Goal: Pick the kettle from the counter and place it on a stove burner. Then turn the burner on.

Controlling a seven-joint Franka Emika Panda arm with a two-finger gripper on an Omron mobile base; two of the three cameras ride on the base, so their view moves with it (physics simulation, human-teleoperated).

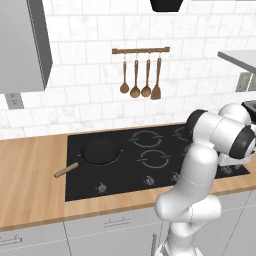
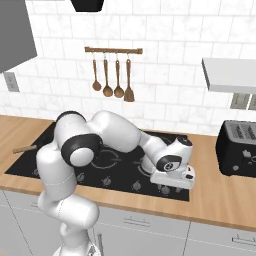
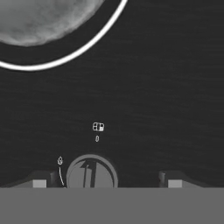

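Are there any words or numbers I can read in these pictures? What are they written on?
"0": a small white mark on the black cooktop, just above the knob in the hand view.
A tiny square burner sign sits above that mark; it is a picture, not a word.
A small flame sign sits left of the knob; no letters.
The toaster and the wall outlets show no readable text.
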